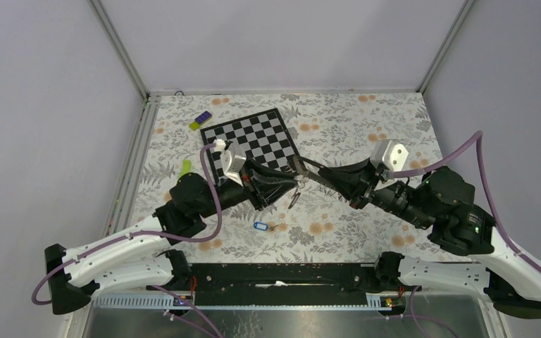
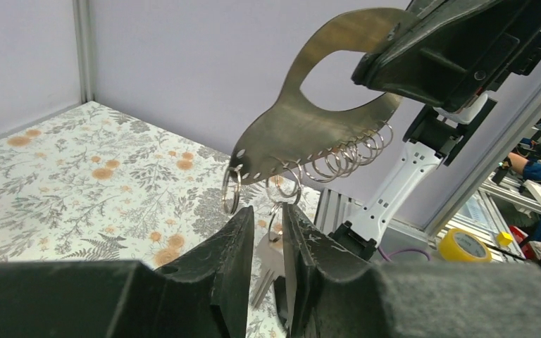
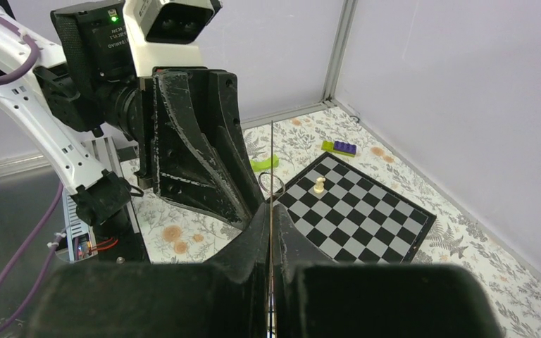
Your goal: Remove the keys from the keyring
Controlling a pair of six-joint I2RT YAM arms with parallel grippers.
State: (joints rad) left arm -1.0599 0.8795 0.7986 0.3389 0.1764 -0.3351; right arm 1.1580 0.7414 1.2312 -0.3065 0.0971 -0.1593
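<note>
My right gripper [image 1: 303,167] [image 3: 271,211] is shut on a thin metal plate [image 2: 303,120], which shows edge-on in the right wrist view. Several wire rings [image 2: 338,160] hang in a row along the plate's lower edge. From one of them dangles a silvery key [image 2: 270,259] [image 1: 294,199]. My left gripper [image 1: 287,186] [image 2: 268,222] is just below the plate, jaws a narrow gap apart on either side of that key and its ring; I cannot tell if the pads touch it. The keyring's blue tag [image 1: 259,226] lies on the floral table near the front.
A chessboard [image 1: 253,137] lies behind the grippers with a white chess piece [image 3: 319,185] on it. A purple and yellow block [image 1: 200,120] and a green piece [image 1: 186,167] lie at the back left. A yellow tape roll [image 2: 463,244] sits off the table.
</note>
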